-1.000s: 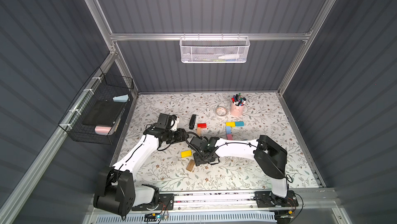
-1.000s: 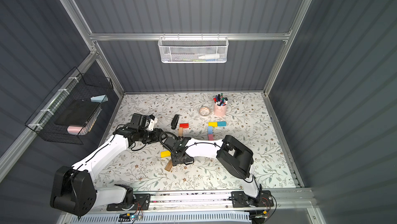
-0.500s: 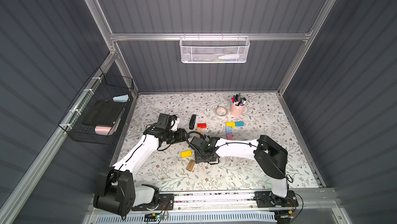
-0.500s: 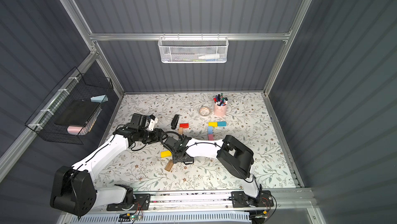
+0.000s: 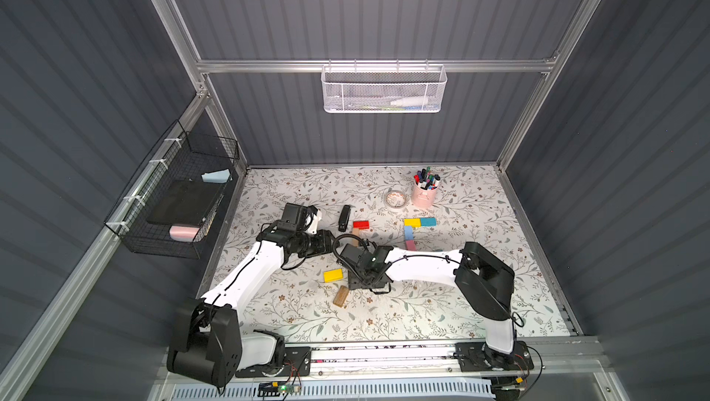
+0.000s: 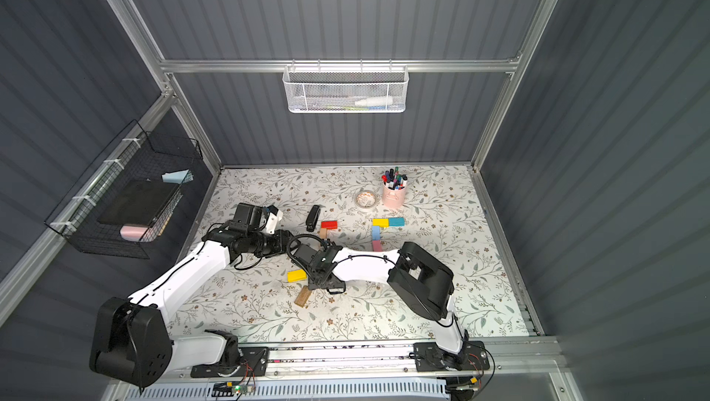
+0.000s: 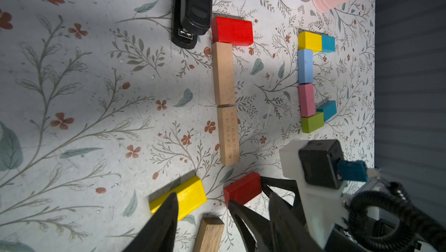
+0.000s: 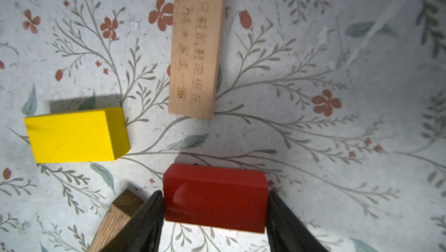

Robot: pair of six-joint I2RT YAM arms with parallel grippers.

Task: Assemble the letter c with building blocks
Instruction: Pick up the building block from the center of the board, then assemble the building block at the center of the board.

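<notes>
Brown wood came nearest: a dark wood block (image 5: 340, 296) lay tilted on the floral surface (image 5: 461, 303). Just right of it the right pincer (image 8: 214, 198) was clamped on a dark red block (image 8: 215, 196), one finger (image 8: 149, 217) against each short end. I could not tell whether that block rested on the surface or hung just clear. In both top views the arm hid it. A yellow block (image 5: 332, 275) lay flat just left of the pincer, beside the dark wood block but not touching it.

Farther on, a column ran away from the held piece. An engraved wood block (image 8: 196, 45) came first, a short gap from the dark red block. A plain wood block (image 7: 223, 73) lay end to end with it. A bright red block (image 5: 360, 224) sat crosswise at the far end, touching and reaching right. A black stapler (image 5: 345, 218) lay just left of it.

The left pincer (image 7: 222, 194) hung above the surface, left of the column, jaws apart, nothing in them.

A second group lay to the right, well apart from the column. At its near end were a green block (image 7: 312, 122) and a tilted teal block (image 7: 327, 110). A pink block (image 7: 306, 99) and a light blue block (image 7: 305, 66) ran in line going far. At the far end a small yellow block (image 5: 412, 222) had a far teal block (image 5: 427, 221) on its right.

Beyond them stood a tape roll (image 5: 396, 199) and a pink cup (image 5: 424, 193) of markers.
</notes>
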